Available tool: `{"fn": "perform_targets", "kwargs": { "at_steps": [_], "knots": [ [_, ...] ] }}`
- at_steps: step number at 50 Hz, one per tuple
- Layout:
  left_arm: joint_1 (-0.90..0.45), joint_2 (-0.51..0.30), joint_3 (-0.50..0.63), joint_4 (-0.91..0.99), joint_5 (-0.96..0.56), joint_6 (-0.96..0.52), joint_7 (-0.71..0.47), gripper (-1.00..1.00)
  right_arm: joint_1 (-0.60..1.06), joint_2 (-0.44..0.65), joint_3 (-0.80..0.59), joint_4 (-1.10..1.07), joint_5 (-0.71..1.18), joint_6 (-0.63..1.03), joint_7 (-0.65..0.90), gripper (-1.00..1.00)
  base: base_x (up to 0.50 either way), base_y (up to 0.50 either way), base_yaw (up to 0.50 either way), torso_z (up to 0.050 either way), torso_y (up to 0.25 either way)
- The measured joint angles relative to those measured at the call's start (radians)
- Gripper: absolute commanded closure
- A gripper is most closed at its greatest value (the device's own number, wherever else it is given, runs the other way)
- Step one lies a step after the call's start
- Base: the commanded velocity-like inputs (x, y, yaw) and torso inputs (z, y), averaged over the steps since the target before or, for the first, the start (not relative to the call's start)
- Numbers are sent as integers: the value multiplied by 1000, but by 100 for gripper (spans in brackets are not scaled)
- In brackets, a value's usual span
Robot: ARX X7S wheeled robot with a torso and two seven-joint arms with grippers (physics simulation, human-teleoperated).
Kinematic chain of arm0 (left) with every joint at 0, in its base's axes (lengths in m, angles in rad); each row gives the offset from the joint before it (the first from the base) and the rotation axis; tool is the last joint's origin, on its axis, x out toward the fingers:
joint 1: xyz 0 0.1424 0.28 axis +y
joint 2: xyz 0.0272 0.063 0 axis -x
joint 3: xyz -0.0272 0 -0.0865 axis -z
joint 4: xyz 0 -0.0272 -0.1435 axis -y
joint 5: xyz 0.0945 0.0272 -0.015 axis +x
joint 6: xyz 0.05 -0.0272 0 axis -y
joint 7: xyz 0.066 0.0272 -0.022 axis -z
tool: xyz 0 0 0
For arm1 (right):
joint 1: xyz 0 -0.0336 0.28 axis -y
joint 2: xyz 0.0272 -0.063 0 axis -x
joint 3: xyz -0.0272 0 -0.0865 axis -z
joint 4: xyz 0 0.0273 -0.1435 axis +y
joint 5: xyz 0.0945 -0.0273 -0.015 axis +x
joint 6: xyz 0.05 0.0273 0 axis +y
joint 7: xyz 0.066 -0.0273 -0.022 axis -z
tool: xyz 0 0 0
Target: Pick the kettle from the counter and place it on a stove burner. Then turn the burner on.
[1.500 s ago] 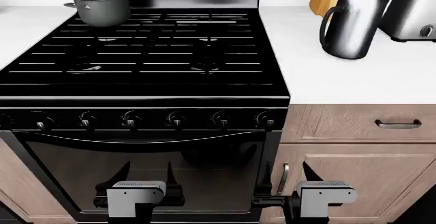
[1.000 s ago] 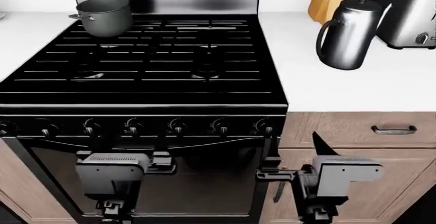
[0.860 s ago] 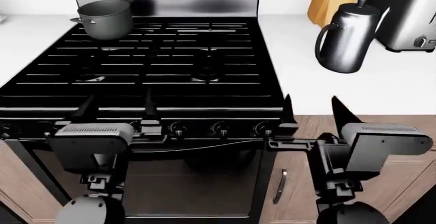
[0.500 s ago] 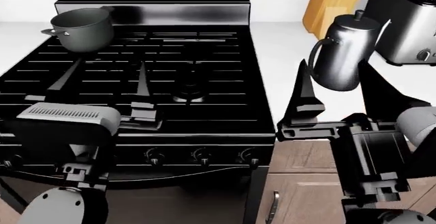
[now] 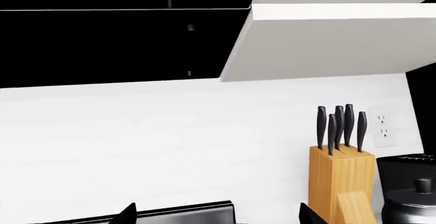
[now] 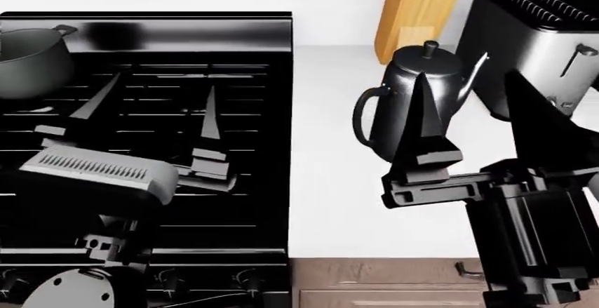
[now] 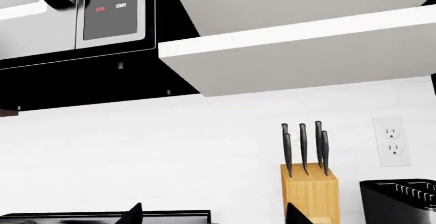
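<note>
The polished-steel kettle [image 6: 393,118] stands upright on the white counter [image 6: 327,182], right of the black stove, its loop handle toward the stove. My right gripper [image 6: 473,108] is open and raised on the near side of the kettle. One of its fingers [image 6: 421,122] overlaps the kettle's body in the head view. My left gripper [image 6: 154,104] is open and empty above the stove grates [image 6: 248,154]. The burner rings are hard to make out under the bars. In the left wrist view the kettle's lid [image 5: 417,203] shows at the edge, beyond the open left gripper [image 5: 218,216]. The right wrist view shows wall, the knife block and part of the toaster.
A dark grey pot [image 6: 28,62] sits at the stove's back left. A steel toaster [image 6: 534,41] and a wooden knife block [image 6: 416,13] stand behind the kettle. Stove knobs [image 6: 248,280] line the front. A microwave [image 7: 75,15] and a white cabinet [image 7: 307,45] hang overhead.
Both arms have risen from in front of the oven door to above the stove and counter. The head view has shifted right and closer to the kettle. Both grippers have stayed open.
</note>
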Motion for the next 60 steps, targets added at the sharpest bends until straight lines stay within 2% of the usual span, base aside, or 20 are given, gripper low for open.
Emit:
{"fn": "perform_targets", "kwargs": {
  "at_steps": [18,25,40,51,60],
  "knots": [
    [3,-2,-13,24,-61,-8,7,-100,35,150,-149,-4,10,-138,133,-100,411,-394,0,0,1],
    [-12,-7,-18,13,-105,-8,33,-100,45,182,-187,0,13,-183,160,-100,0,0,0,0,0],
    [-224,-100,-48,-157,-411,-183,245,-100,62,213,-242,8,12,-232,190,-100,0,0,0,0,0],
    [-352,-186,7,-273,-509,-291,391,-100,72,223,-268,12,8,-249,203,-100,0,0,0,0,0],
    [-409,-216,50,-353,-554,-337,483,-100,81,228,-288,15,6,-255,213,-100,0,0,0,0,0]
  ]
}}
